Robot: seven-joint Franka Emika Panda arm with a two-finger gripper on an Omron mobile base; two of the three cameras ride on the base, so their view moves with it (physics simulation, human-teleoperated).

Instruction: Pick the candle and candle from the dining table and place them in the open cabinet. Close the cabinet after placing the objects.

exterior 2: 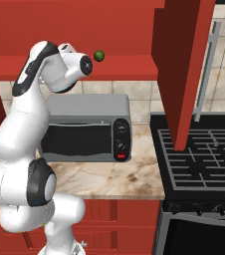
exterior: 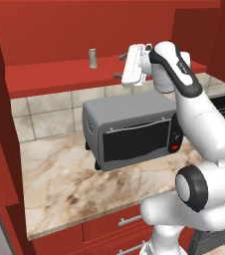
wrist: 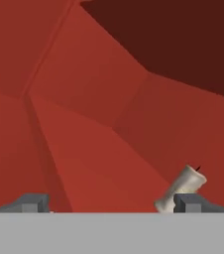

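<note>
Left of the gripper (exterior: 118, 66) in the left base view, on the red cabinet (exterior: 59, 74) shelf: one slim pale grey candle (exterior: 92, 58), upright, well apart from the fingers. Jaws spread wide, nothing between them, nothing held. Two dark fingertips (exterior: 123, 57) pointing into the open cabinet, above the shelf floor.

Below the gripper: one grey toaster oven (exterior: 129, 129) on the beige veined marble counter (exterior: 59, 179), one dark glass door, two round knobs and one red button on its right-hand panel.

In the hand view, between and beyond the two fingertips (wrist: 32, 202): red cabinet interior walls; at the right-hand fingertip, the same one candle (wrist: 183, 187), leaning across the frame, dark wick at its far end, base partly hidden behind that tip, so contact impossible to tell.

Right of the gripper in the right base view: one open red cabinet door (exterior 2: 184, 69) with one long silver bar handle (exterior 2: 206, 69); beneath it, one black stove (exterior 2: 204, 159) with grates. Second candle, round and green, in sight on the cabinet shelf.
</note>
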